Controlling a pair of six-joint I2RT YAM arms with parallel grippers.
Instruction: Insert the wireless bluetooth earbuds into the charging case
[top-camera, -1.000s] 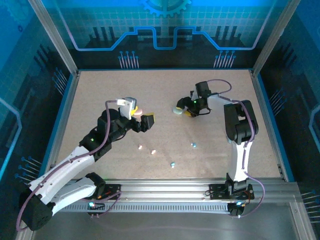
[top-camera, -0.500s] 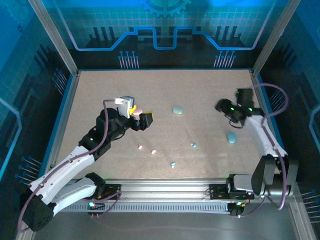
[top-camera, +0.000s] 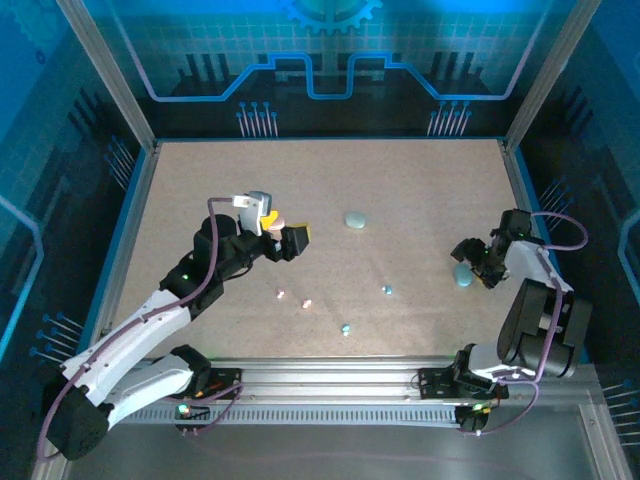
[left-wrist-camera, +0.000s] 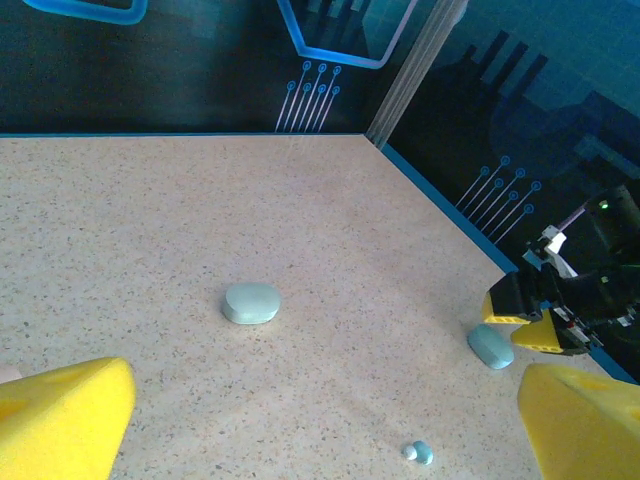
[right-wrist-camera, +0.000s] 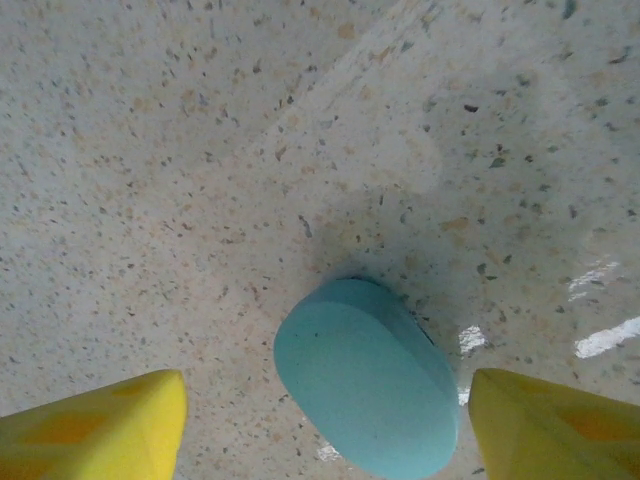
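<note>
- Near the right edge of the table (top-camera: 400, 180), my right gripper (top-camera: 473, 263) hangs low over the teal case (top-camera: 462, 276). Jaws are spread and pinch nothing.
- In the right wrist view, my yellow pads (right-wrist-camera: 100, 425) sit either side of that case with a gap on both sides. The case lies flat, lid shut.
- My left gripper (top-camera: 283, 230) is left of table centre, jaws spread wide. Its pads (left-wrist-camera: 60, 415) are in both bottom corners of the left wrist view.
- A small pink thing (top-camera: 280, 222) is right at my left fingers; can't tell if it touches them.
- The pale green case (top-camera: 355, 220) is closed and lies between my two grippers, well apart from both.
- The earbuds are loose on bare table toward the near edge. A pale earbud (top-camera: 281, 294) and a second pale earbud (top-camera: 306, 303) lie near each other on the near side of my left gripper. A blue earbud (top-camera: 387, 290) is mid-table, and a teal earbud (top-camera: 345, 328) is closest to the near edge.
</note>
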